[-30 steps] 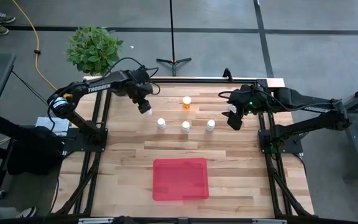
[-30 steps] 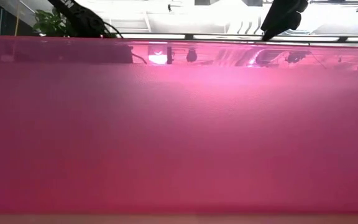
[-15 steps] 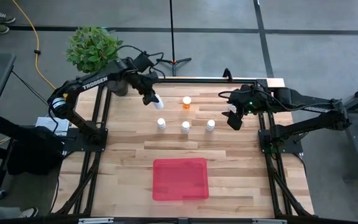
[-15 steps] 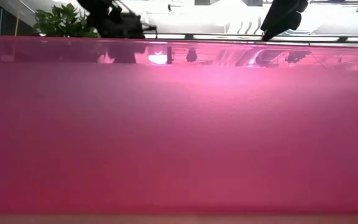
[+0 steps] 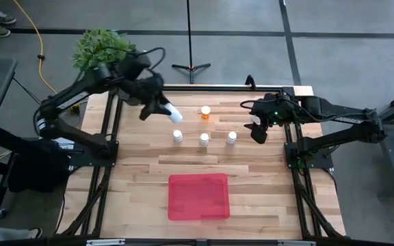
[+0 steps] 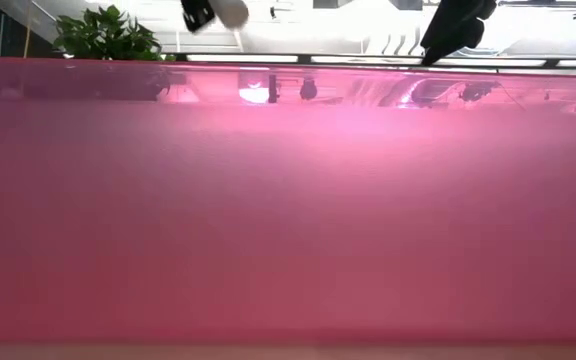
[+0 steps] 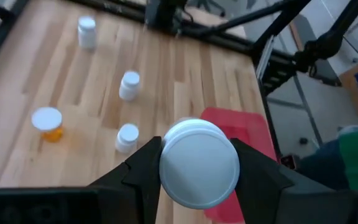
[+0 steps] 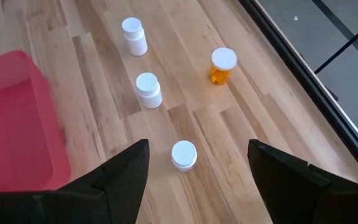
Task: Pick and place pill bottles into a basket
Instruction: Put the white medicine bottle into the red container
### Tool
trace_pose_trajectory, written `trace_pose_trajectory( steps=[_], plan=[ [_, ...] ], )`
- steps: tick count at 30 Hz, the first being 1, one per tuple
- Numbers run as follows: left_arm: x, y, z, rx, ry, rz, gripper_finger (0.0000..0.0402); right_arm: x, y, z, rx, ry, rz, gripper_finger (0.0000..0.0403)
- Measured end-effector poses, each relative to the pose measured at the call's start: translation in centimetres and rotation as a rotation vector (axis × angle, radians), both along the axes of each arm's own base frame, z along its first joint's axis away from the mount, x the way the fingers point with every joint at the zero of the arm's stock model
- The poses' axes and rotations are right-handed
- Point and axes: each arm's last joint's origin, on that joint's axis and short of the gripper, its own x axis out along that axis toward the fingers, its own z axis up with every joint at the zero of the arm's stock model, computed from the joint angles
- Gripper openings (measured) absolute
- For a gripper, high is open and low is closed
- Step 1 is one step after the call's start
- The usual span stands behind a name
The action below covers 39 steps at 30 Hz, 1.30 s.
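My left gripper is shut on a white pill bottle high above the table's far left part; it also shows at the top of the low view. Three white bottles stand in a row on their bases. The orange bottle stands behind them. The red tray lies flat near the table's near edge. My right gripper hangs open and empty to the right of the row. My left gripper pinches the white bottle between its two fingers, one on each opposite side of it, just under the cap. The fingers slant down toward the table's right. The bottle is lifted clear of the table and tilted.
A potted plant stands off the table's far left corner, behind my left arm. The tray's red wall fills almost the whole low view. Bare wood lies between the bottle row and the tray.
My left gripper has risen from the table with the white bottle, gone a little toward the right edge and tipped from pointing down to slanting. The bottle has been lifted clear and has tilted.
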Motion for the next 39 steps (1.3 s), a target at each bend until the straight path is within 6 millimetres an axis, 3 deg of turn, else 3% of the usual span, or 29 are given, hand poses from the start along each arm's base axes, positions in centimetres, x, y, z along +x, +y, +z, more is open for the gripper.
trace_pose_trajectory(
  steps=[11, 21, 30, 39],
  plan=[
    [-5.7, -4.2, 4.2, 0.120, -0.183, 0.161, 0.0196, 0.0, 0.0, 0.0, -0.002, 0.001, 0.004, 0.0263],
    [-9.1, -6.4, 6.2, 0.208, -0.337, 0.231, 0.0198, 0.3, 0.1, 0.2, 0.019, -0.037, 0.018, 0.0263],
    [-8.5, -7.4, 6.6, 0.264, -0.376, 0.209, 0.0196, 0.4, 0.1, 0.3, 0.070, -0.072, -0.003, 0.0264],
    [-6.4, -8.6, 4.7, 0.276, -0.420, 0.106, 0.0197, 0.5, 0.4, 0.3, 0.103, -0.076, 0.022, 0.0264]
  ],
)
